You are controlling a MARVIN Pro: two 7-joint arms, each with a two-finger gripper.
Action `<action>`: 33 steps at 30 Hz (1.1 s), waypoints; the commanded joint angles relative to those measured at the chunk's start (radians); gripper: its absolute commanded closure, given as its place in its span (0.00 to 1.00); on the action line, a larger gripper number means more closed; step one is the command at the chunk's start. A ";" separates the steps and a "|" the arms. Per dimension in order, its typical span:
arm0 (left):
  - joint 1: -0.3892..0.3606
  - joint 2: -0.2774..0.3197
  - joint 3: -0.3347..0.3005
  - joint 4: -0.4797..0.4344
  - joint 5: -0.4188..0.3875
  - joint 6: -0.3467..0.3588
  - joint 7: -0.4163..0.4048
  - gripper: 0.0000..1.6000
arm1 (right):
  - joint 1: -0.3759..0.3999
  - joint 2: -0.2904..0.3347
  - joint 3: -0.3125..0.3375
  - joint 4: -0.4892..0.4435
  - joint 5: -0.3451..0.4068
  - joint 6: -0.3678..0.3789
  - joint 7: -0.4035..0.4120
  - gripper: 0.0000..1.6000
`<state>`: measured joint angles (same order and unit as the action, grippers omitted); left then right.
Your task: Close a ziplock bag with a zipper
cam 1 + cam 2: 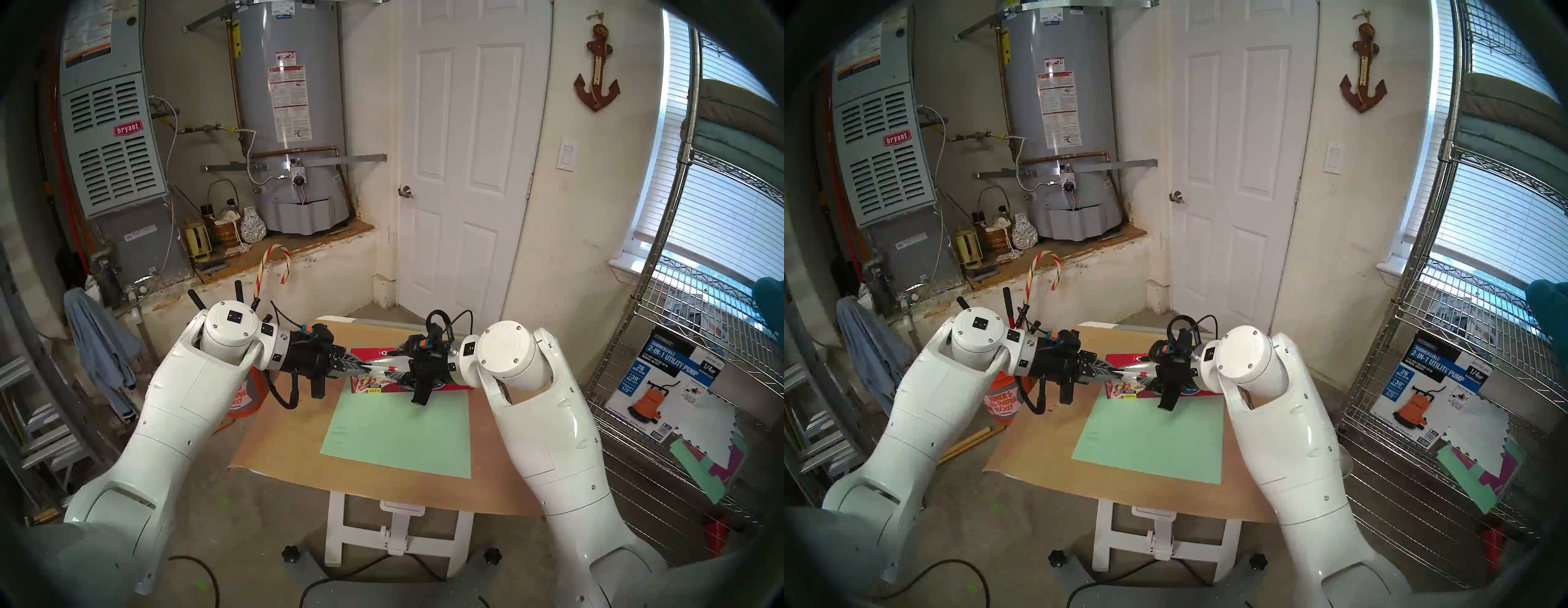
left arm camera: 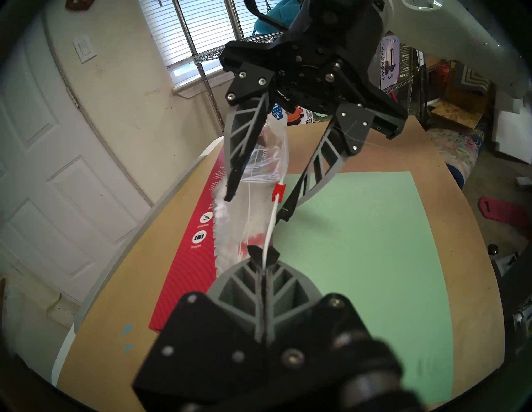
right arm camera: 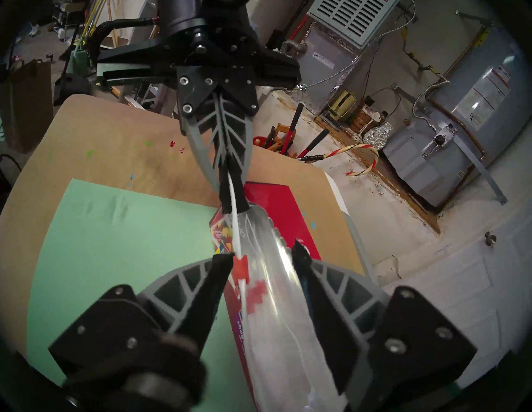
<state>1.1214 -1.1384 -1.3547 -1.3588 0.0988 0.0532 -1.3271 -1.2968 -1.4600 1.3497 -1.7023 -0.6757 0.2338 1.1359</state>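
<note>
Bag: the ziplock bag hangs stretched above the counter and the red box.
Left jaws: the left gripper is clamped on one end of the zipper.
Slider: the red slider sits between the right gripper jaws, beside one finger.
Right jaws: parted, gripping nothing yet.
Axis: the track runs arm to arm.
Pose: both wrists tilted downward, facing each other.
</note>
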 commanded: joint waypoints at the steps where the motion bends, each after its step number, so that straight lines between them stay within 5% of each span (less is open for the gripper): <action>1: -0.011 0.000 -0.007 -0.028 -0.003 0.003 0.003 1.00 | -0.009 -0.003 -0.001 -0.027 0.003 -0.008 -0.006 0.53; 33: 0.008 0.003 -0.008 -0.053 0.002 0.016 0.004 1.00 | -0.023 -0.005 0.012 -0.056 0.009 -0.003 0.005 0.52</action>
<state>1.1349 -1.1380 -1.3549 -1.3906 0.1036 0.0694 -1.3269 -1.3268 -1.4569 1.3619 -1.7304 -0.6731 0.2242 1.1347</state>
